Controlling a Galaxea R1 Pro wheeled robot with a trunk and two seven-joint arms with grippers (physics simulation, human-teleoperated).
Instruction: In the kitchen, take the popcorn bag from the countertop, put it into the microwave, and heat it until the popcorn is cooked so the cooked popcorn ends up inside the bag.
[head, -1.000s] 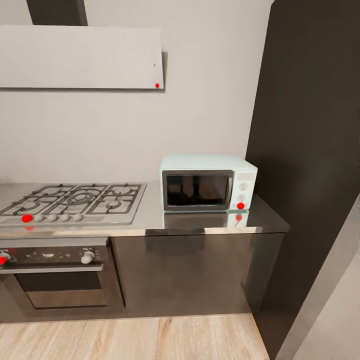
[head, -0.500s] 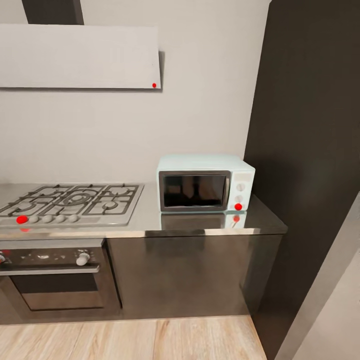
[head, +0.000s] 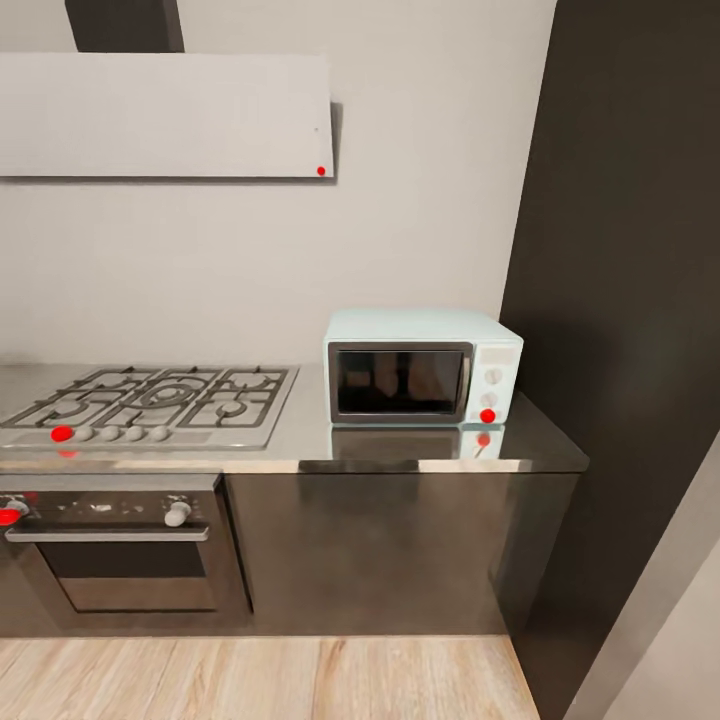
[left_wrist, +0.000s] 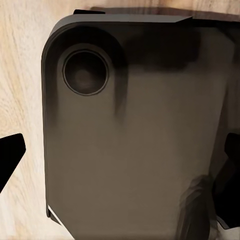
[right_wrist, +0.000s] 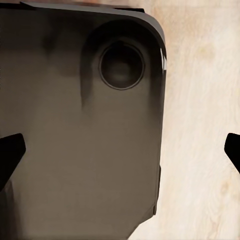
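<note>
The pale mint-blue boxy microwave (head: 422, 367) sat door-closed on the long grey brushed-steel countertop (head: 300, 440), beside the grey gas hob (head: 150, 405). Both grippers' (left_wrist: 120, 155) (right_wrist: 120, 150) black fingertips stood wide apart, empty.

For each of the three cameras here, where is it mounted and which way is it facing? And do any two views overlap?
Head view: on the robot's head, facing the kitchen wall: microwave on the countertop, gas hob, oven.
Left wrist view: on the left arm, pointing down at the robot's dark base and wood floor; black fingertips at the edges.
Right wrist view: likewise down; fingertips spread.
Shared: both wrist views show base and floor.
</note>
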